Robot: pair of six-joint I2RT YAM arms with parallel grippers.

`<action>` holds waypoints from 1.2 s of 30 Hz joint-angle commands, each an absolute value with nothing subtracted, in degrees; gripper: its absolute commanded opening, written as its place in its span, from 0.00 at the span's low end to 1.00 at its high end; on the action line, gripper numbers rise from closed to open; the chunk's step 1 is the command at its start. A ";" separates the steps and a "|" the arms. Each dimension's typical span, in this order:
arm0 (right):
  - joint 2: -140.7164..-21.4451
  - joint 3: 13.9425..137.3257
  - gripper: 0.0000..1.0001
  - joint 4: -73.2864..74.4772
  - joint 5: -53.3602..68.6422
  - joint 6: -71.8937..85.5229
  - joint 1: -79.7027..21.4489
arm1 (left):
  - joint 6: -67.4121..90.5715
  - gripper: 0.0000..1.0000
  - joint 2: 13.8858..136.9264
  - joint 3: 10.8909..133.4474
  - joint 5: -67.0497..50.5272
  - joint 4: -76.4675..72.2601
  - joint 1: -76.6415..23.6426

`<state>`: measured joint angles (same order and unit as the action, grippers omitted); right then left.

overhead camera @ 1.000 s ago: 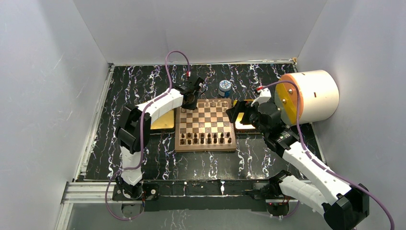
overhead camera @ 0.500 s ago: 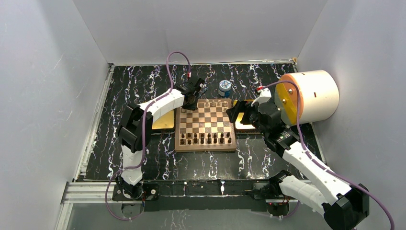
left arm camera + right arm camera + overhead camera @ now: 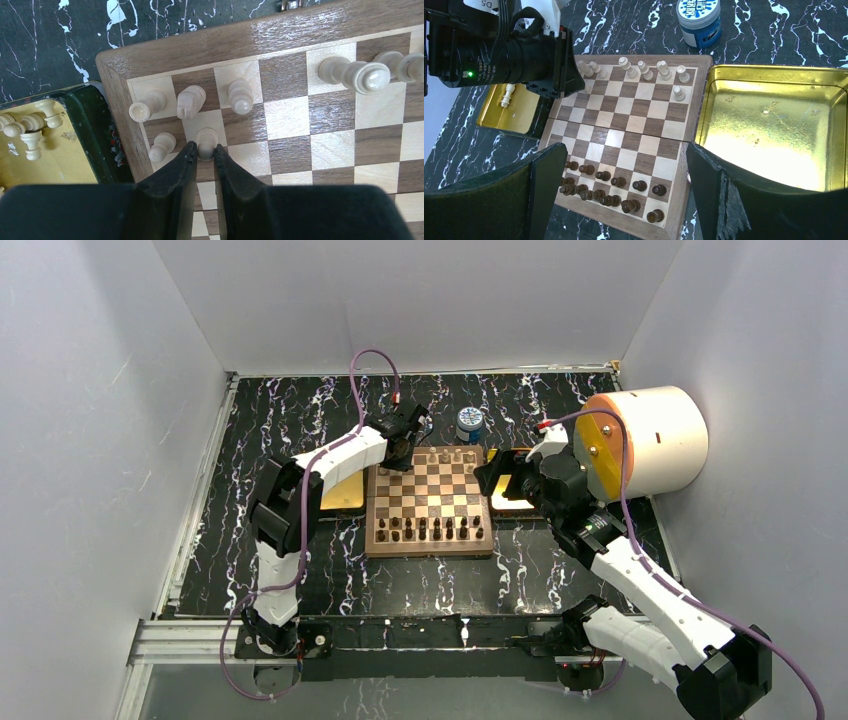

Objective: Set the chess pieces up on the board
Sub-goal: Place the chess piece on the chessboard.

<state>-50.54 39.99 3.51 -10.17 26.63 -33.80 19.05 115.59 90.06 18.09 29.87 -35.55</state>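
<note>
Left fingers (image 3: 185, 157) have barely shifted, clamped on a cream pawn (image 3: 206, 140) near the board (image 3: 320, 25) corner. Right fingers (image 3: 541, 172) remain spread wide. The pawn's base is visible.

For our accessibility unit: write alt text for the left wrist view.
The left end effector grips a cream pawn standing on the board near its corner. Other cream pieces stand nearby; more lie in a gold tray.

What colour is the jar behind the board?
The jar is blue and white, clearest in the right wrist view.
</note>
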 commanded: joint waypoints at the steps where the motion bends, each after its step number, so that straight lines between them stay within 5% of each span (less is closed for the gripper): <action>1: -49.30 42.98 0.99 2.37 -11.00 25.88 -33.80 | 18.73 0.18 115.27 91.59 20.71 30.32 -35.84; 12: -49.88 42.71 0.99 1.93 -10.31 26.19 -33.83 | 18.59 0.31 114.31 92.41 19.98 30.32 -35.86; 36: -52.11 43.07 0.99 1.49 -9.34 25.39 -33.83 | 18.19 0.31 97.26 84.88 17.46 32.30 -26.65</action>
